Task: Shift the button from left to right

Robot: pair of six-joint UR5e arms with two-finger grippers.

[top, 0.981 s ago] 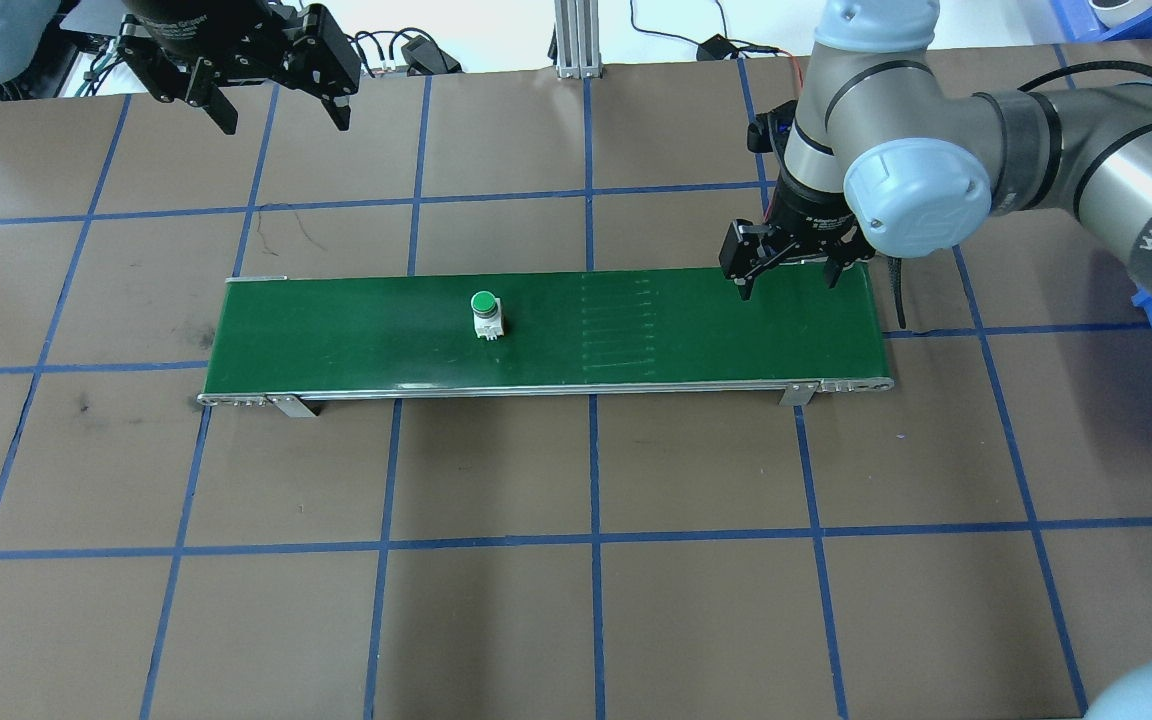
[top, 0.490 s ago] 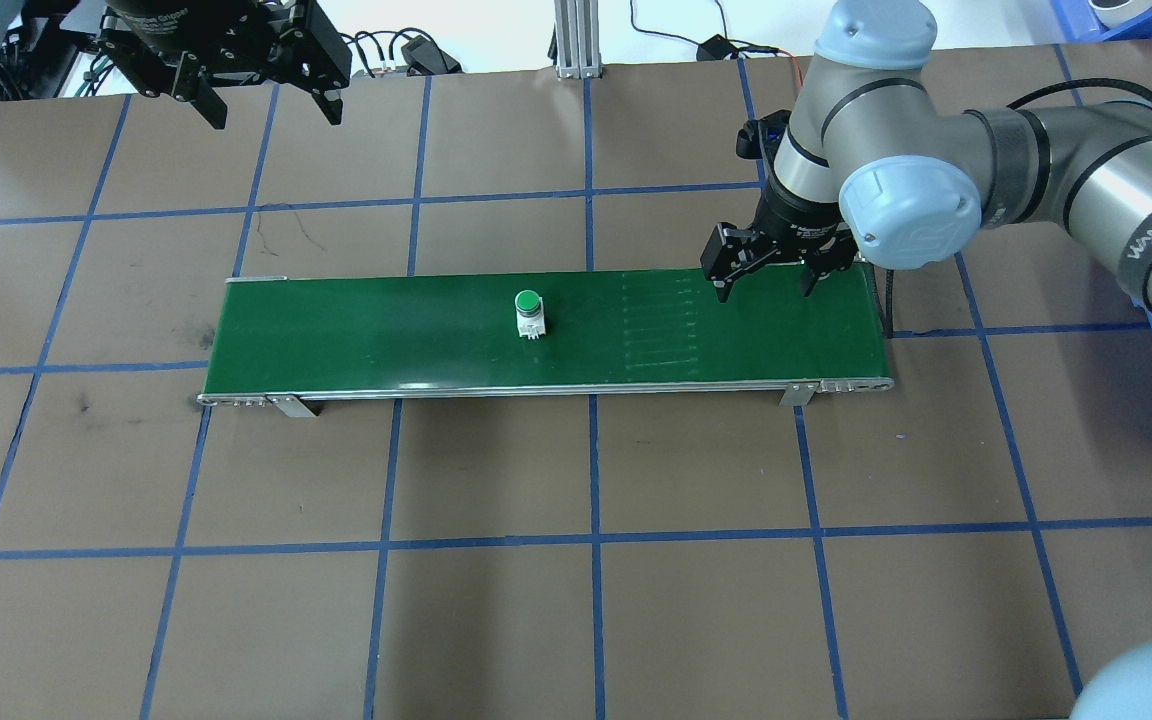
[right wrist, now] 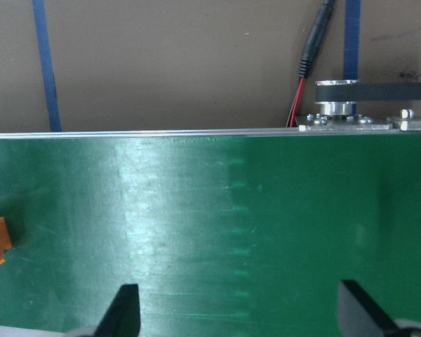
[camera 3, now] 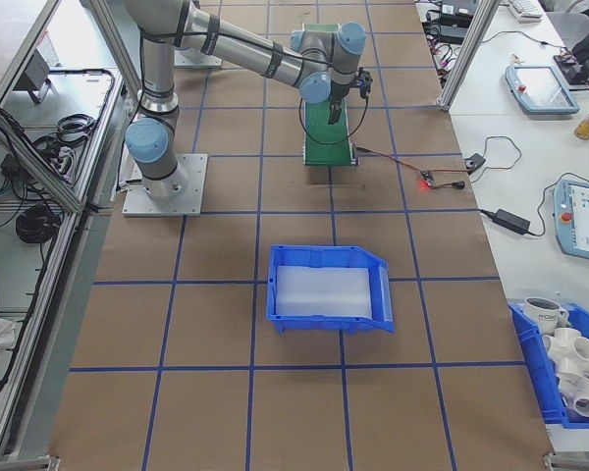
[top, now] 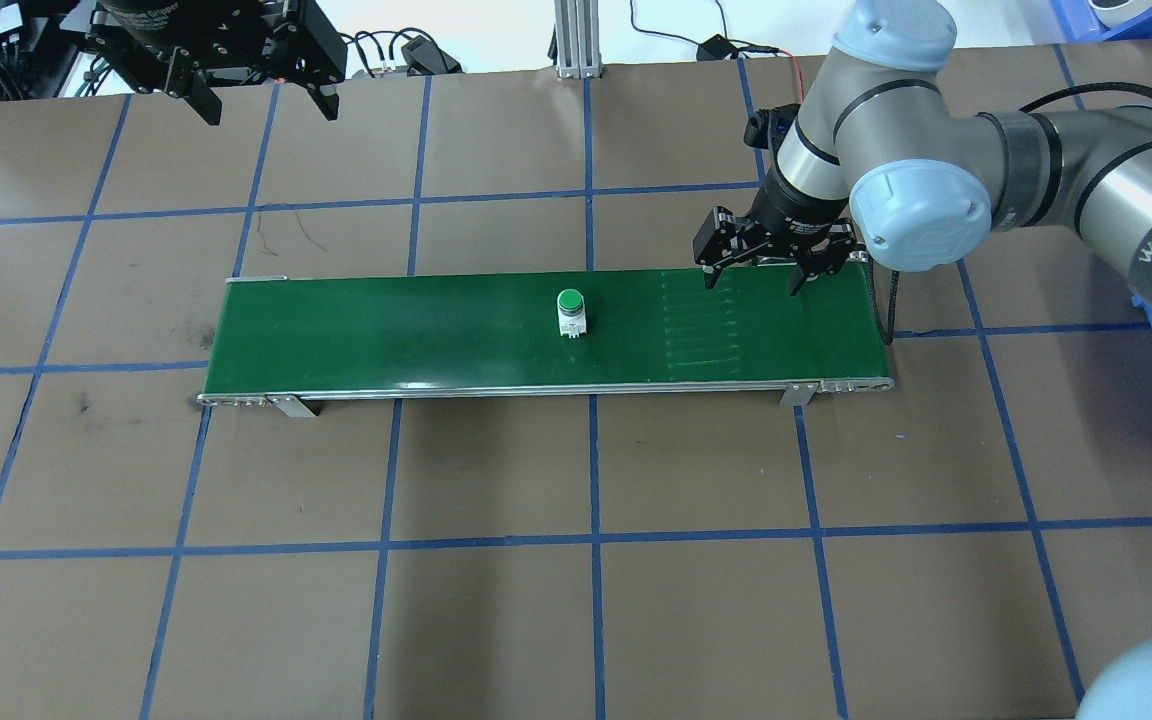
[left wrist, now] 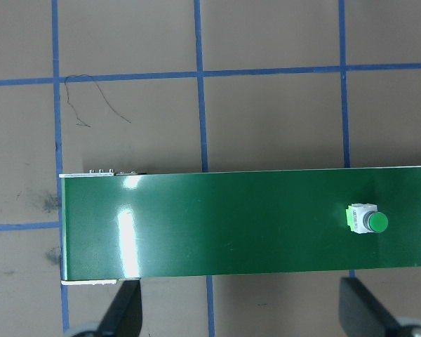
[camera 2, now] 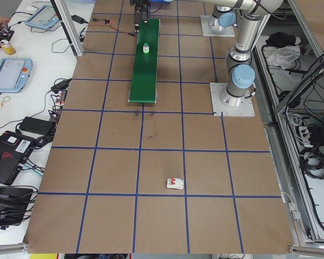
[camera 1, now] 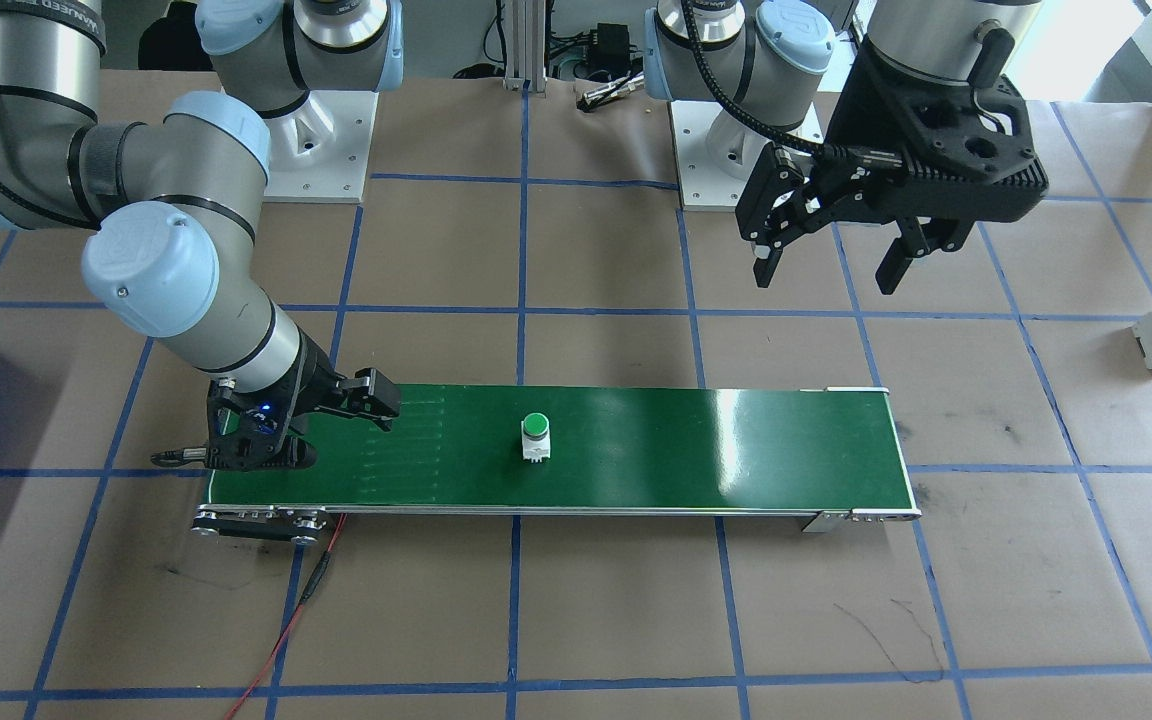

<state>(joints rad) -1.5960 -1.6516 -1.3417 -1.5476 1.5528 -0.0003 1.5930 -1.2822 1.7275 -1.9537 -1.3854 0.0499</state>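
Nearest in the overhead view, the small green-capped push button with a white body (top: pixel 571 312) stands upright near the middle of the long green conveyor belt (top: pixel 386 335) on the brown paper-covered table (top: pixel 576 560). Just beyond, the right end effector (top: pixel 753 278) hangs spread and empty over the belt's right end, well apart from the button. Farthest back, the left end effector (top: pixel 261 100) hovers spread and empty above the table's far left.

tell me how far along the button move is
Done: the button stands on the green conveyor belt, about mid-length, free of the left end effector, which is open and high. In hand: the right end effector hovers open over the belt's right end. Left: grasping the button there.
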